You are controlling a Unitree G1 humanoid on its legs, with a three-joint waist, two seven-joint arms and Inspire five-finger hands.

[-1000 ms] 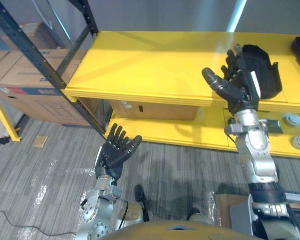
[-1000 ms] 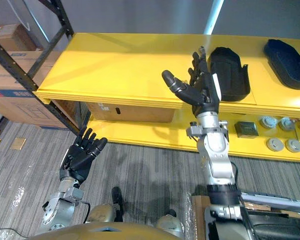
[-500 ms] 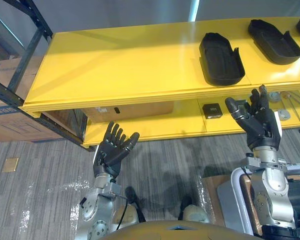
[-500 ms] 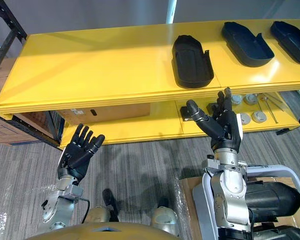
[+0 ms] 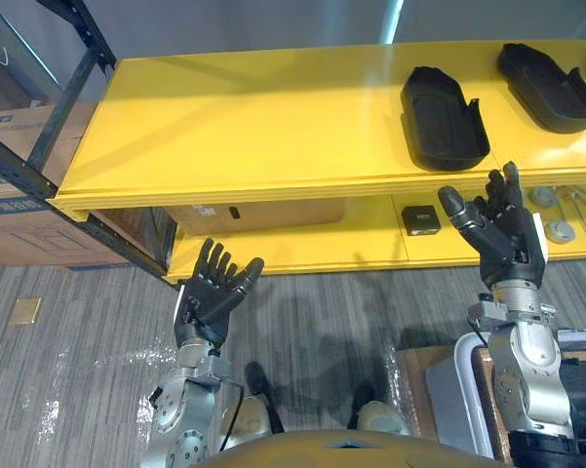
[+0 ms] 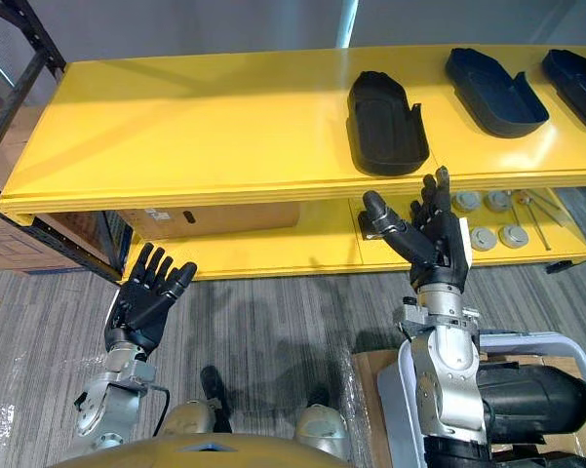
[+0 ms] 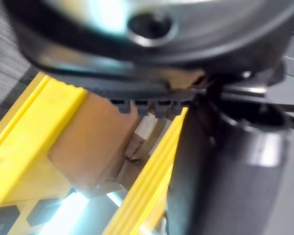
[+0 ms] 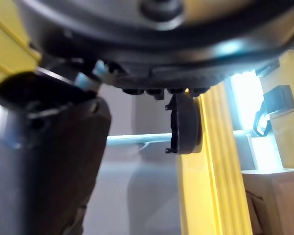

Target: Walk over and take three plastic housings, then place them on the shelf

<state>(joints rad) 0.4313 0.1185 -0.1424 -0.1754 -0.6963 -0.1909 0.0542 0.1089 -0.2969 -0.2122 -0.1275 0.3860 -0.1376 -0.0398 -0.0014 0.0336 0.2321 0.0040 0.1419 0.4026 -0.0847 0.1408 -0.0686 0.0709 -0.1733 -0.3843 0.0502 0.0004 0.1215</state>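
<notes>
The third housing on the top board of the shelf is cut off by the view's edge. A carton on the lower board is half hidden under the top board. Round parts lie there too, just past the right hand. The first housing lies near the top board's front edge, and the second housing lies further back. Both are shallow black shells. The right hand and the left hand are spread wide and hold nothing.

Right hand off black plastic housing: a second ago up against it on yellow upper shelf board, now lower, on near side of board's front edge, fingers spread, holding nothing. Housing lies with two others on board. View swung right.
</notes>
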